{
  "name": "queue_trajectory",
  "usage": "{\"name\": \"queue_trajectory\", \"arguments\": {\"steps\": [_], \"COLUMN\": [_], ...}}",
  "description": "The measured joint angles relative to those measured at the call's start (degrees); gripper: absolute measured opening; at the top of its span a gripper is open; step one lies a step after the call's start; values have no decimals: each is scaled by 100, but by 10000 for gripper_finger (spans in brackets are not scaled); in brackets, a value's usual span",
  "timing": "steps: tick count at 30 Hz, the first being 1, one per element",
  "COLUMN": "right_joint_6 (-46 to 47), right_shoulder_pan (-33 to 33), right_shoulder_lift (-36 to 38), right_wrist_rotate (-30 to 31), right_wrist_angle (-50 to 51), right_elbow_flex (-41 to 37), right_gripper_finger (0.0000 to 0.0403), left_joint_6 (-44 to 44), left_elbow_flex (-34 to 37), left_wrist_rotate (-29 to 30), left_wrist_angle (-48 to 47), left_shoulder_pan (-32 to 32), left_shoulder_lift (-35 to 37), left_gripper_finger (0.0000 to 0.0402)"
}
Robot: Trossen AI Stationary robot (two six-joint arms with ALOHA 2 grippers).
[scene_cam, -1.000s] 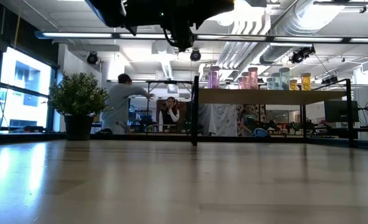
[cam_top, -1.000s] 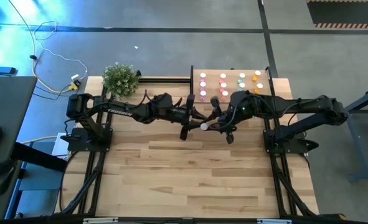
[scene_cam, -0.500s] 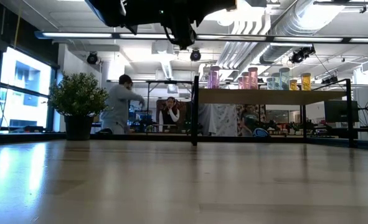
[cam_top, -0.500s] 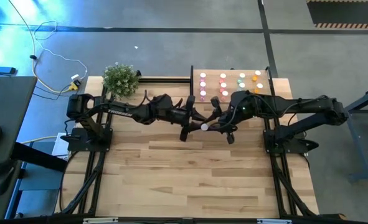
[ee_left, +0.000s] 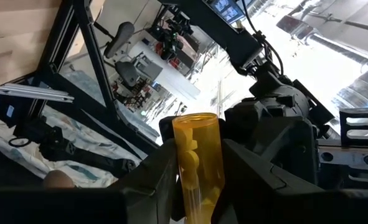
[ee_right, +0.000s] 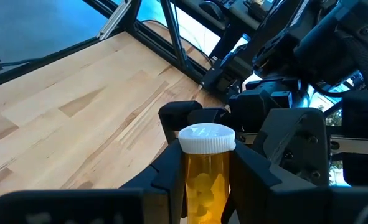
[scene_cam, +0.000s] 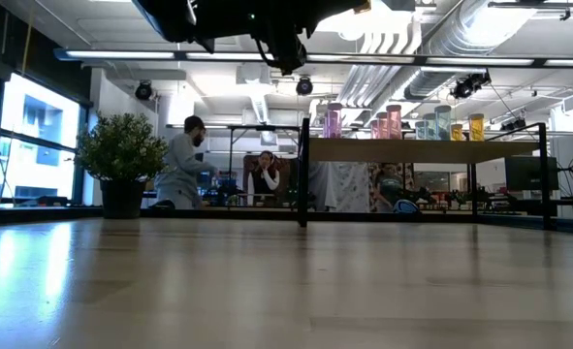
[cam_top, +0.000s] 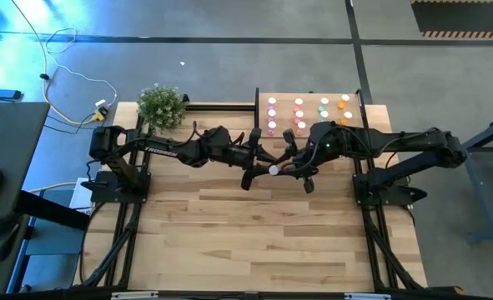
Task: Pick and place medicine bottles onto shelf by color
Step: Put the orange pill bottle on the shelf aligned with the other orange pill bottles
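Note:
An orange medicine bottle [cam_top: 274, 169] with a white cap [ee_right: 207, 138] hangs in the air over the middle of the table, cap upward. My left gripper [cam_top: 259, 164] and my right gripper [cam_top: 289, 167] meet at it from opposite sides, the right shut on it, the left starting to open around it. The shelf [cam_top: 281, 101] stands at the far edge. It carries rows of pink [cam_top: 272, 114], red-pink [cam_top: 299, 114], pale green [cam_top: 324, 107] and orange [cam_top: 344, 104] bottles, all standing on their bases. My left gripper is loosening its two fingers around the bottle's orange body [ee_left: 195, 177], coming level from the table's left. The bottle's capless bottom end [ee_left: 196, 119] sticks out past the fingers. The bottle is clear of the table. My right gripper pinches the orange body just under the white cap [ee_right: 205, 180] between its two fingers [ee_right: 252, 171]. It comes from the table's right, slanting slightly down. The cap stands free above the fingers, and the bottle is clear of the table.
A small leafy potted plant [cam_top: 161, 106] stands at the table's far left corner. The shelf's dark upright panel [scene_cam: 303, 170] and black frame rise at the far edge. People show in the room beyond the table [scene_cam: 181, 165]. Bare plank tabletop [cam_top: 254, 233] lies toward the near edge.

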State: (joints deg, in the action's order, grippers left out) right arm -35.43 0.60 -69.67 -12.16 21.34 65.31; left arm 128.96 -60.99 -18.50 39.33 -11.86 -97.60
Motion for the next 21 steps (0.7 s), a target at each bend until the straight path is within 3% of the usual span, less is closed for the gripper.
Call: {"name": "queue_trajectory", "arguments": {"steps": [21], "right_joint_6": [454], "right_shoulder_pan": [4], "right_shoulder_lift": [371], "right_wrist_rotate": [33], "right_wrist_angle": [115], "right_elbow_flex": [-20], "right_gripper_finger": [92], "left_joint_6": [-1027], "left_elbow_flex": [-20], "left_wrist_rotate": [-100], "left_wrist_angle": [164], "left_shoulder_pan": [-129], "left_shoulder_lift": [24], "left_gripper_finger": [118]}}
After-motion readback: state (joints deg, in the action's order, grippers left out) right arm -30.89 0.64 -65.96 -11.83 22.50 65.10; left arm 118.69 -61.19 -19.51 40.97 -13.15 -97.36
